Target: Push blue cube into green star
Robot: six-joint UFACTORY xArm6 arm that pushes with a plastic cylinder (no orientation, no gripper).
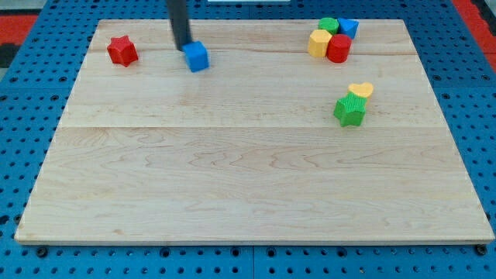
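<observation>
Our blue cube (198,56) sits near the top edge of the wooden board (248,194), left of centre. We use it as our landmark. Our tip (184,47) touches the cube's upper-left side; the rod has no pincer, so there is nothing to open or close. Far to the cube's right and somewhat lower stands the green star (349,111), with a yellow heart (361,90) touching its upper edge. The push has barely begun, we judge: nearly the whole gap remains to cross. Left of the cube rests a red star (122,51). Far right of it, level with it, cluster a yellow block (318,43), red cylinder (339,49), green block (328,25) and another blue block (349,28).
</observation>
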